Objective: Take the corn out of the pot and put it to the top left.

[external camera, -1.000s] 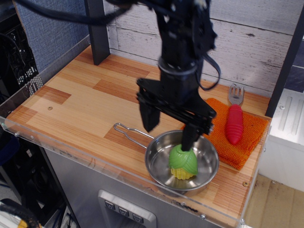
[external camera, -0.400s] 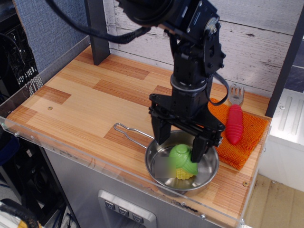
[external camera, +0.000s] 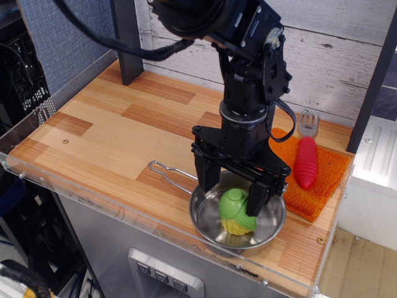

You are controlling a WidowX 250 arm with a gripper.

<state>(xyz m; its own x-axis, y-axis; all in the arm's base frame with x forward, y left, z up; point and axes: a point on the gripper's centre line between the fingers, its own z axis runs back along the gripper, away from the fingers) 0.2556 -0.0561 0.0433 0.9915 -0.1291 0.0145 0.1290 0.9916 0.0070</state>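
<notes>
The corn (external camera: 234, 212), yellow kernels under a light green husk, lies inside the pot (external camera: 273, 225), a shallow shiny steel pan with a wire loop handle (external camera: 166, 171) at the table's front right. My gripper (external camera: 231, 194) is lowered into the pot with its black fingers spread apart, one finger (external camera: 205, 176) left of the corn and the other (external camera: 257, 198) against its right side. The jaws are open around the corn and not closed on it.
An orange cloth (external camera: 322, 176) lies right of the pot with a red-handled fork (external camera: 305, 156) on it. A dark post (external camera: 127, 43) stands at the back left. A clear plastic rim (external camera: 93, 192) edges the table's front. Bare wood (external camera: 105, 124) spans the left half.
The gripper has come down, from above the corn to straddling it. The fingers are still as wide apart. The corn has tilted slightly.
</notes>
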